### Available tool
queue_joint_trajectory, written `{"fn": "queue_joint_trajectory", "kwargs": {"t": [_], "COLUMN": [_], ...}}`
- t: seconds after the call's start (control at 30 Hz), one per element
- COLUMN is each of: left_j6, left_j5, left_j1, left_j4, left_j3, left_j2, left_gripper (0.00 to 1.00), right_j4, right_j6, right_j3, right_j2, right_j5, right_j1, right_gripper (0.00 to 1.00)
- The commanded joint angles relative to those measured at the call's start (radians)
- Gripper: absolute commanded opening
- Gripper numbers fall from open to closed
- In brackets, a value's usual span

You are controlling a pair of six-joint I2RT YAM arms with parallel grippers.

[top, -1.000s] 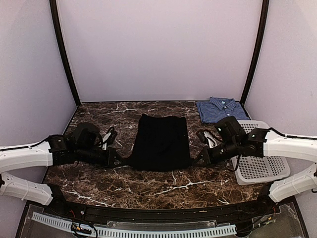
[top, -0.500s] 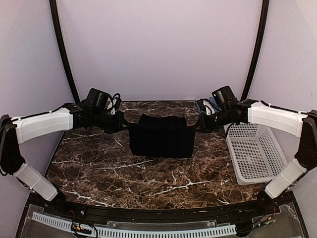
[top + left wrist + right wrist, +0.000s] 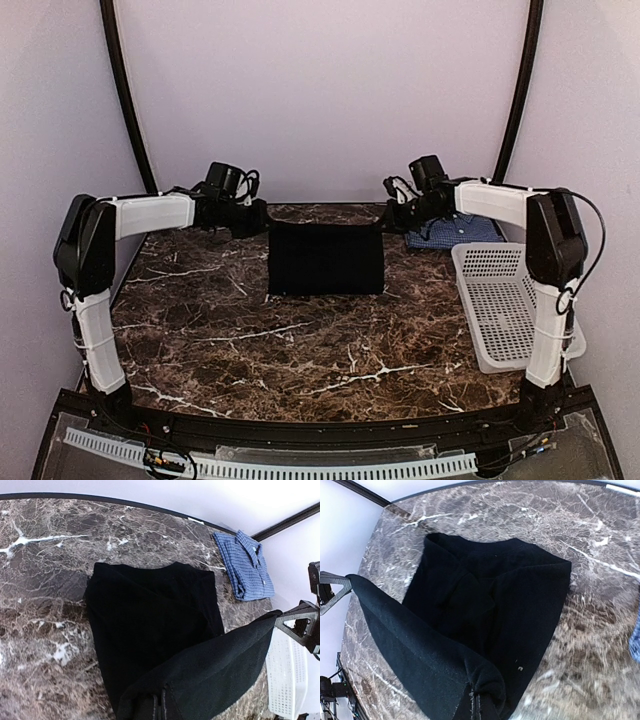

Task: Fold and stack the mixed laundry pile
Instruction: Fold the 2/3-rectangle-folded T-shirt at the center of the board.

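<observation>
Since a second ago both arms have swung from the near side of the black garment to its far side. They carried its near hem up and over, so the cloth now shows shorter and doubled. It lies on the table, left of the basket and apart from it. One edge is raised off the lower layer and stretched taut between the two grippers. The left gripper is clamped on that edge's corner farther from the basket. The right gripper is clamped on the corner nearer the basket. Each wrist view shows black cloth pinched between closed fingers. The shirt, blue check and folded, lies just beside the basket's far-left corner, held by neither gripper.
</observation>
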Motion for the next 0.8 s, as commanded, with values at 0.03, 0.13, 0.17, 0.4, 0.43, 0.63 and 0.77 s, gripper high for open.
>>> {"fn": "queue_joint_trajectory", "kwargs": {"t": [0.03, 0.13, 0.17, 0.4, 0.43, 0.63, 0.77], "left_j6": [0.016, 0.025, 0.025, 0.007, 0.007, -0.035, -0.071], "left_j5": [0.02, 0.03, 0.032, 0.069, 0.068, 0.026, -0.001], "left_j1": [0.03, 0.032, 0.032, 0.018, 0.006, -0.069, -0.115], "left_j4": [0.064, 0.069, 0.068, 0.08, 0.088, 0.143, 0.168], "left_j3": [0.097, 0.143, 0.149, 0.037, 0.012, -0.311, -0.483], "left_j2": [0.174, 0.244, 0.27, 0.27, 0.247, 0.033, -0.141], "left_gripper": [0.0, 0.0, 0.0, 0.0, 0.0, 0.0, 0.0], "right_j4": [0.059, 0.077, 0.073, 0.111, 0.124, 0.214, 0.262], "right_j6": [-0.025, -0.015, -0.014, -0.003, 0.001, 0.041, 0.091], "right_j3": [0.134, 0.181, 0.195, 0.088, 0.051, -0.249, -0.455], "right_j2": [0.217, 0.294, 0.315, 0.302, 0.28, 0.089, -0.088], "right_j5": [-0.034, -0.041, -0.045, -0.061, -0.059, -0.058, -0.049], "right_j1": [-0.021, -0.023, -0.023, -0.009, -0.003, 0.055, 0.106], "right_gripper": [0.0, 0.0, 0.0, 0.0, 0.0, 0.0, 0.0]}}
